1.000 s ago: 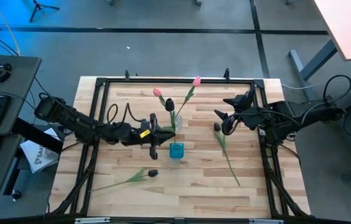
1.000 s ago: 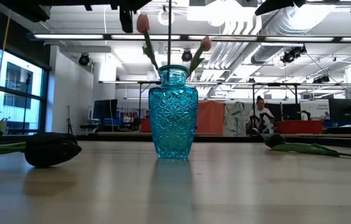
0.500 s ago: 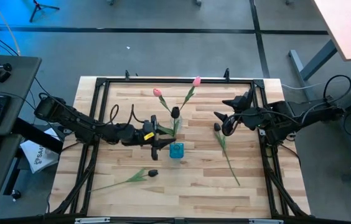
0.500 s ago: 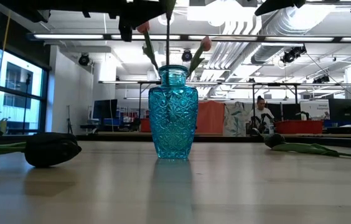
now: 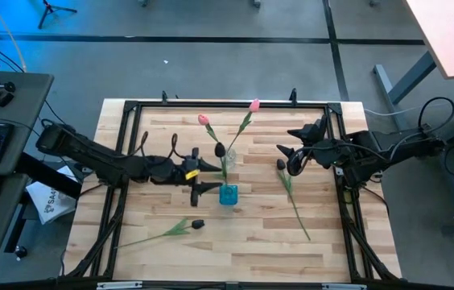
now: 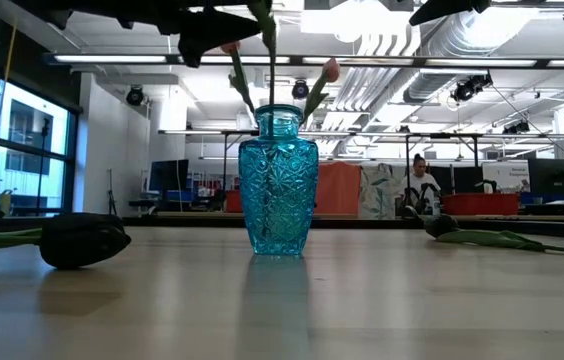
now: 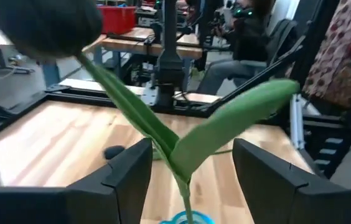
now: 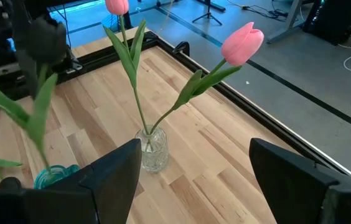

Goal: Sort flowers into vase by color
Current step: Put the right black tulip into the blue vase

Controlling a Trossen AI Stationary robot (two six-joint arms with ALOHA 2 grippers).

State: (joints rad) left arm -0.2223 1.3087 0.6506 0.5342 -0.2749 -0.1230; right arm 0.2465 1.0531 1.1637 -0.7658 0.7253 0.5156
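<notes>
A dark tulip (image 5: 220, 150) stands with its stem end in the blue vase (image 5: 228, 194), leaning toward the table's far edge. My left gripper (image 5: 204, 177) is open just left of that vase. Its fingers (image 7: 123, 180) stand on either side of the stem and leaves (image 7: 182, 146) without touching them. Two pink tulips (image 8: 243, 42) stand in a clear vase (image 8: 151, 149) behind the blue one. Two more dark tulips (image 5: 197, 224) (image 5: 281, 164) lie flat on the table. My right gripper (image 5: 288, 142) waits open over the table's right part.
One lying tulip's long stem stretches toward the left edge, the other's toward the near edge. A black frame (image 5: 211, 104) runs around the wooden table top. In the low view the blue vase (image 6: 278, 180) stands mid-table with a dark head (image 6: 82, 240) to one side.
My left gripper has opened and let go of the dark tulip's stem, and moved down a little. The tulip has sunk lower into the blue vase and stands there on its own.
</notes>
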